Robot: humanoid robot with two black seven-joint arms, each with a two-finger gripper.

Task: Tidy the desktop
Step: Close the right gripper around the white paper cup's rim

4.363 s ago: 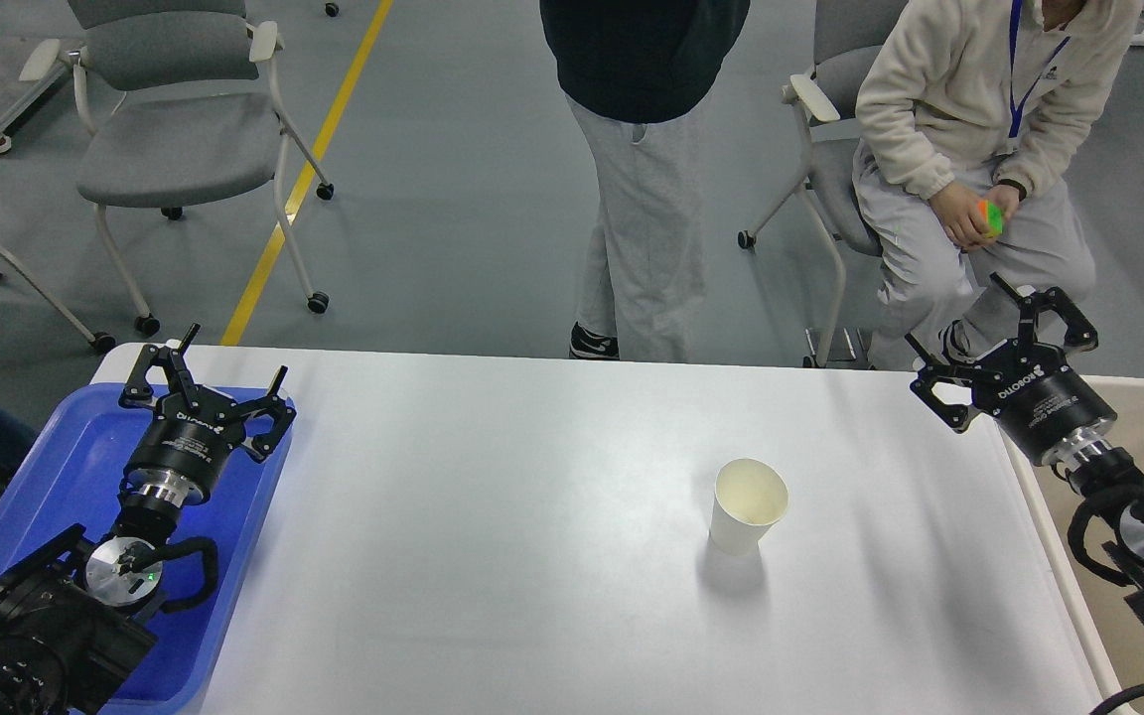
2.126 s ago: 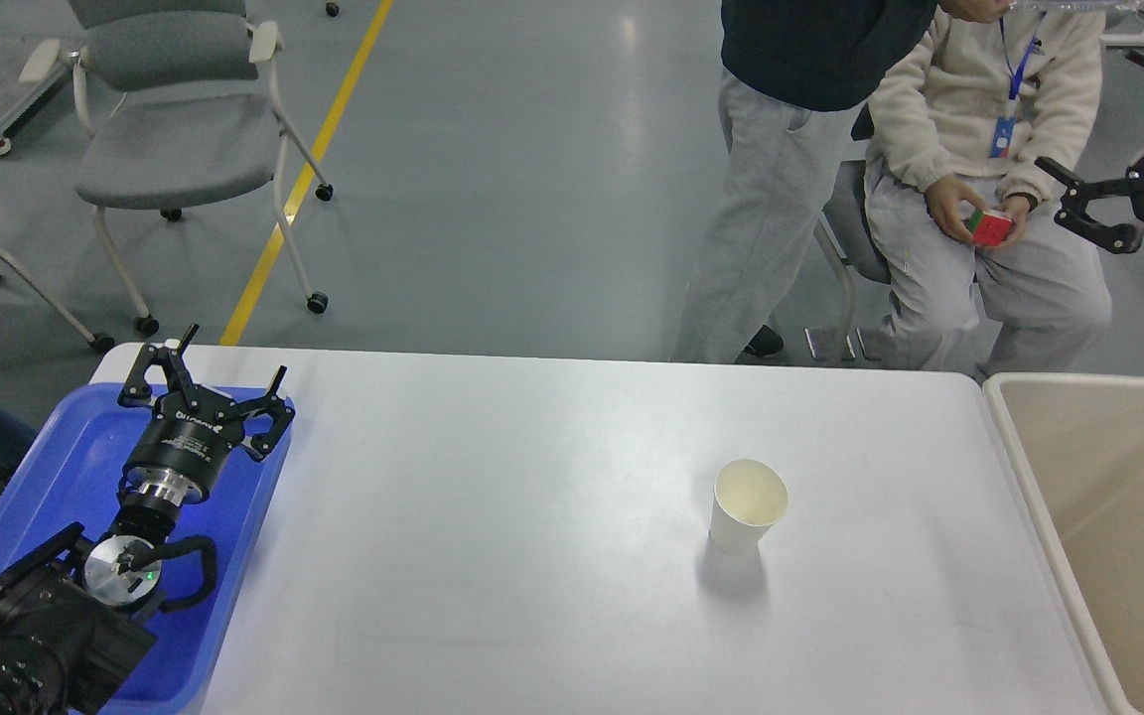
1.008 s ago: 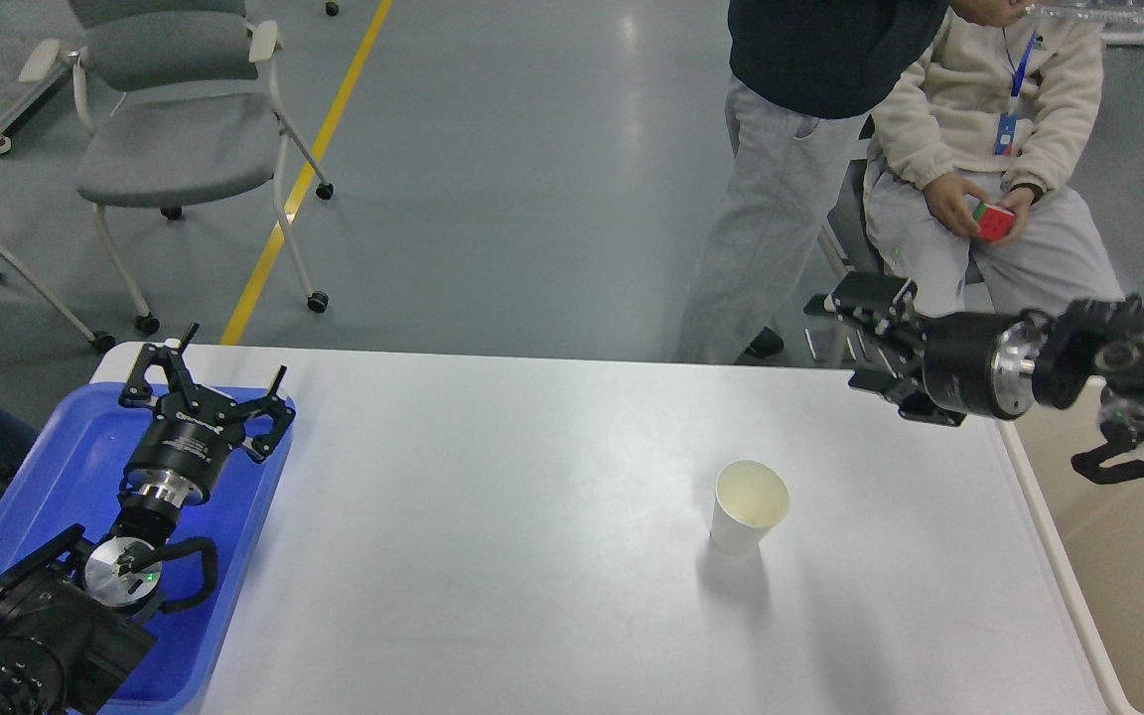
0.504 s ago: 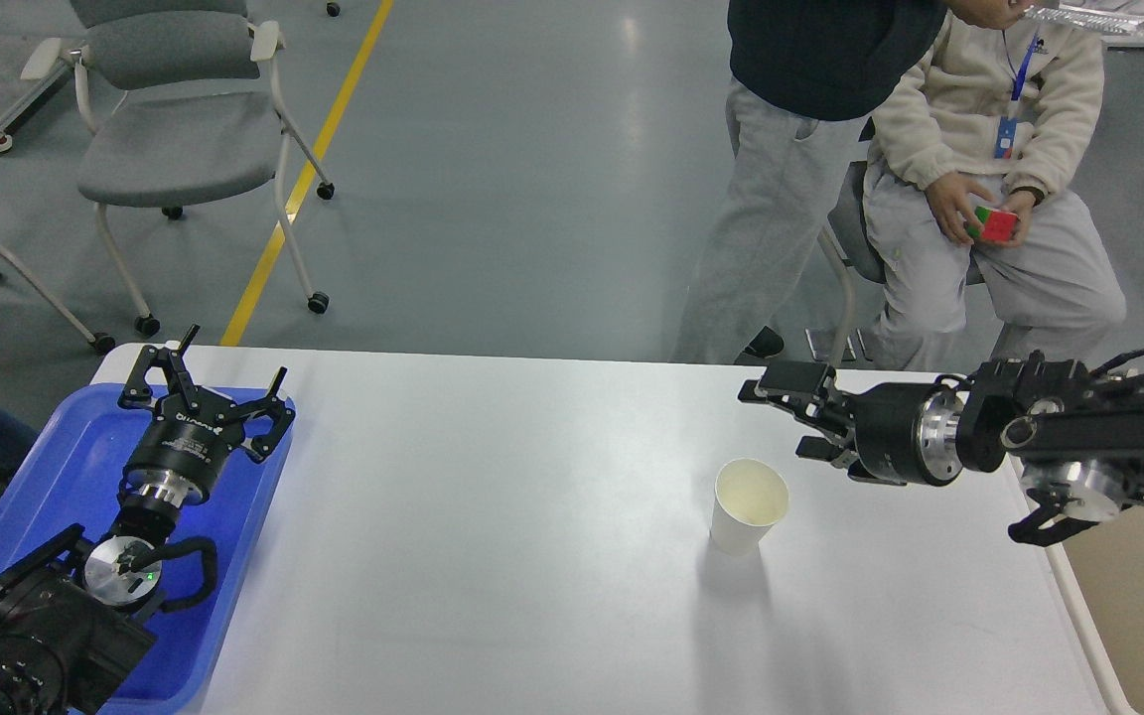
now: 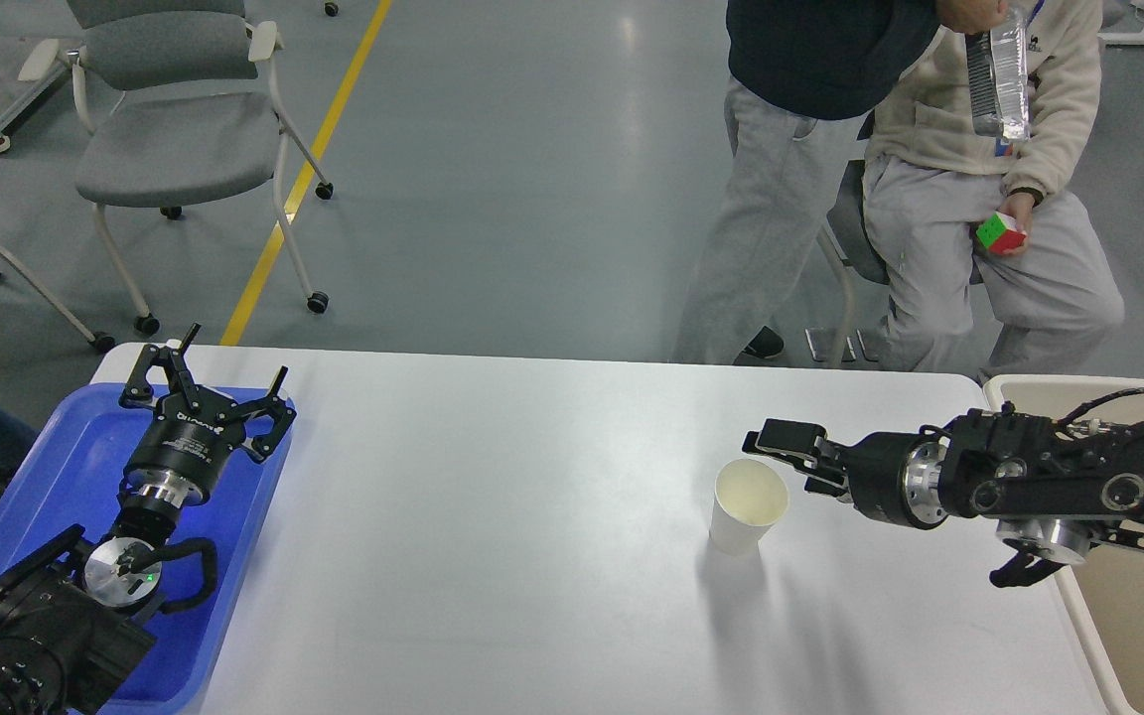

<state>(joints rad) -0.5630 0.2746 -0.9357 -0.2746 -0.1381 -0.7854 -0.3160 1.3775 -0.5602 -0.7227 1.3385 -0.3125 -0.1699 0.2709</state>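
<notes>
Now I'm lining my right gripper [image 5: 798,459], fingers parted, beside the paper cup [image 5: 748,504] to grab it; left gripper [image 5: 207,385] is idling open over the blue tray [image 5: 46,467].

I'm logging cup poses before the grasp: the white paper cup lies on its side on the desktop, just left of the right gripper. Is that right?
Not quite. The head view shows the white paper cup standing upright, open mouth up, not on its side. The rest holds: it is on the desktop, just left of the right gripper.
</notes>
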